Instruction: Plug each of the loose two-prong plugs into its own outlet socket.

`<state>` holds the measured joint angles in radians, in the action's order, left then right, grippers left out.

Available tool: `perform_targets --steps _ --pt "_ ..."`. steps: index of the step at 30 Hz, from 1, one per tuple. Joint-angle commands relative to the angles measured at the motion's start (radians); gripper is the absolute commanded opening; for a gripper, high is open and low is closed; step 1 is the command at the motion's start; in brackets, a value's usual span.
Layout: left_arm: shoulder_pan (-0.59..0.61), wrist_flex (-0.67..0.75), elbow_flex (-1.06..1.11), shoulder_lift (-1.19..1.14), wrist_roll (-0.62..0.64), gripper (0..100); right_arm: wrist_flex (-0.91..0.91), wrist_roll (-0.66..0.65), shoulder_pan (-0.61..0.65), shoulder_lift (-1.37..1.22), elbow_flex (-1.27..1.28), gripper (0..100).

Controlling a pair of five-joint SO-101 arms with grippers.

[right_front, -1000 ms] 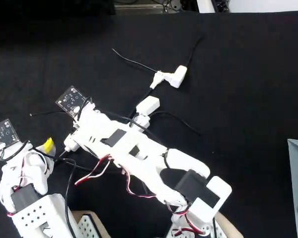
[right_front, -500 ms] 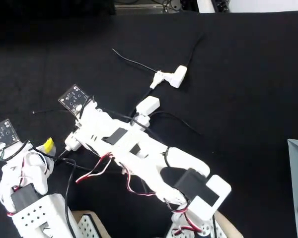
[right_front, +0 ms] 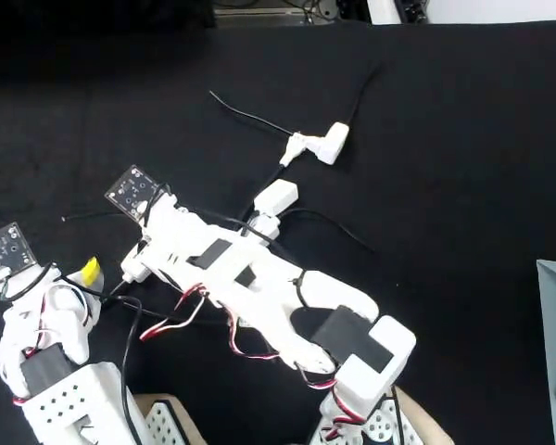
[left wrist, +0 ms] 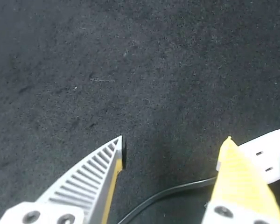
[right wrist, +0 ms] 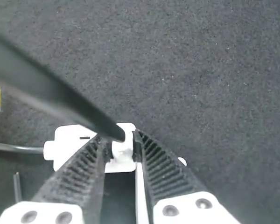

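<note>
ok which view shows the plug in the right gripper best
Right wrist view: the white plug is pinched in the right gripper. In the high view the arm hides it; the left wrist view catches the slotted socket beside it.

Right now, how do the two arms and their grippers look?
The left arm and right arm are white shells with black motor blocks, red-and-white wires and a dark square board at each wrist. The left gripper has one white ribbed finger and one yellow; the right gripper has two ribbed wedge fingers on white bases.
</note>
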<state>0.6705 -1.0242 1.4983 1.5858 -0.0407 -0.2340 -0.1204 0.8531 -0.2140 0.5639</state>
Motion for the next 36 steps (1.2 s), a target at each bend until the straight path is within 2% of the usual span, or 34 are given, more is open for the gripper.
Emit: perform_targets --steps 1,7,13,19,22,26,32,34,36 --pt "0.008 -0.008 -0.008 0.008 0.003 32 -0.041 -0.017 0.011 0.001 -0.016 1.1" --pt "0.008 -0.008 -0.008 0.008 0.003 32 -0.046 -0.012 -0.006 0.154 -0.024 1.2" --pt "0.008 -0.006 -0.008 0.008 0.003 32 -0.038 -0.011 -0.057 0.378 0.074 1.2" --pt "0.008 -0.006 -0.008 0.008 0.003 32 -0.038 -0.003 -0.178 0.503 0.12 1.2" --pt "0.008 -0.006 -0.008 0.008 0.003 32 -0.018 0.072 -0.281 0.484 0.097 1.5" --pt "0.008 -0.008 -0.008 0.008 0.003 32 0.114 0.143 -0.402 0.375 0.07 1.5" --pt "0.008 -0.008 -0.008 0.008 0.003 32 0.196 0.209 -0.479 0.166 -0.051 1.7" --pt "0.008 -0.009 -0.008 0.008 0.003 32 0.195 0.236 -0.499 0.125 -0.088 5.1" --pt "0.008 -0.009 -0.008 0.008 0.003 32 0.155 0.256 -0.505 0.11 -0.105 12.6"
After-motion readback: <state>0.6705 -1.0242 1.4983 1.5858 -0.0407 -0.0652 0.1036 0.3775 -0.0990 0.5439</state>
